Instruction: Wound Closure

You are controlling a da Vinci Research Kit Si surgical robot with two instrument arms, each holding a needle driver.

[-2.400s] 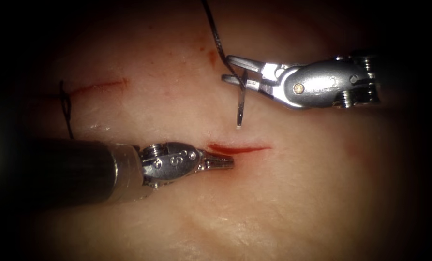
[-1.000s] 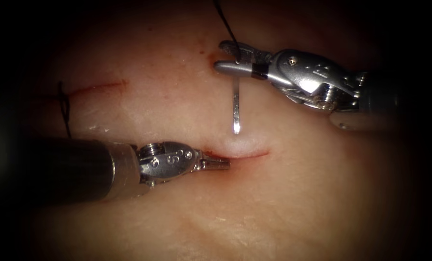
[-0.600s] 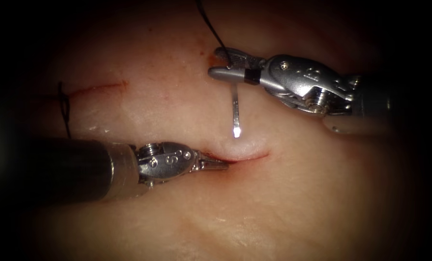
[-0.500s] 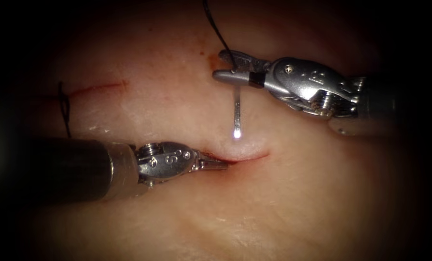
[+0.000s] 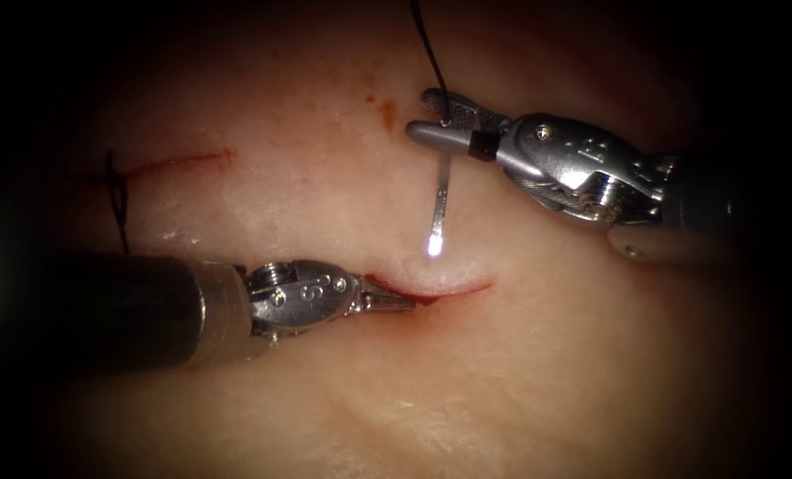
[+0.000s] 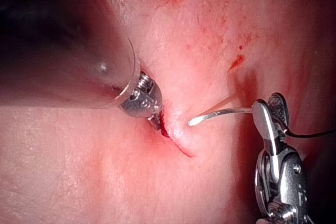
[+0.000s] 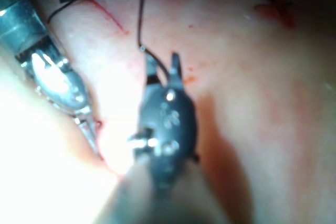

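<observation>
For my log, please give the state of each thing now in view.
Right tool: shut on the needle near its thread end.
Needle: tip pressed against the tissue at the cut's far edge.
Thread: runs up from the needle.
Left tool: jaws shut, tip at the cut's left end.
Cut: open, red fluid along it.
Tissue: far edge of the cut raised.

Endoscope looks down from front-above; both wrist cams sit close along shafts — all share the cut (image 5: 431, 288).

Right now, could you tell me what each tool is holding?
Right tool grips the needle near its thread end; left tool grips the cut's left edge.
</observation>
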